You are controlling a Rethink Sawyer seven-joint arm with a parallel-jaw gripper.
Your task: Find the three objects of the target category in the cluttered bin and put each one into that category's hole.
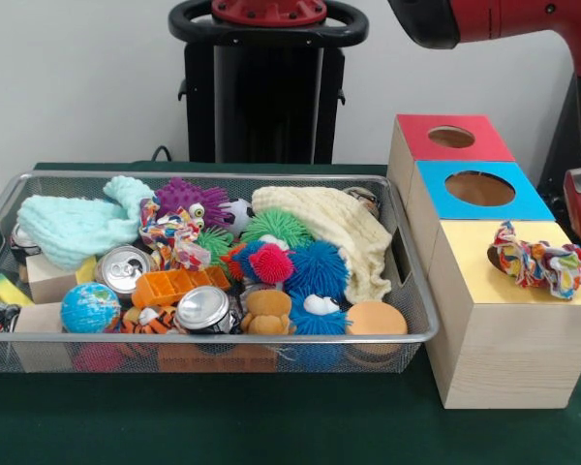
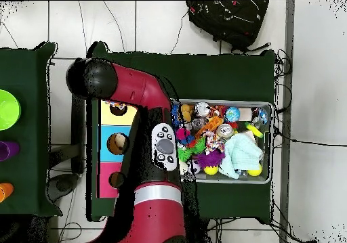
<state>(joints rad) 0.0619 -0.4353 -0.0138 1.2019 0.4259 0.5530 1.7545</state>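
Spotted cloth (image 1: 542,263) lies over the hole on the yellow box (image 1: 508,320), right of the bin (image 1: 213,339) where we see another twist (image 1: 174,235) from the front, while overhead the red arm (image 2: 146,145) bends across the boxes; gripper state we cannot tell.

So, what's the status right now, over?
Jaws unreadable, arm up high. One spotted cloth knot lying on yellow box top, not dropped in. Second knot in bin, amid clutter.

Robot lab, pedestal arm (image 2: 146,152), green-clothed table (image 1: 271,426), tiled floor (image 2: 312,84)
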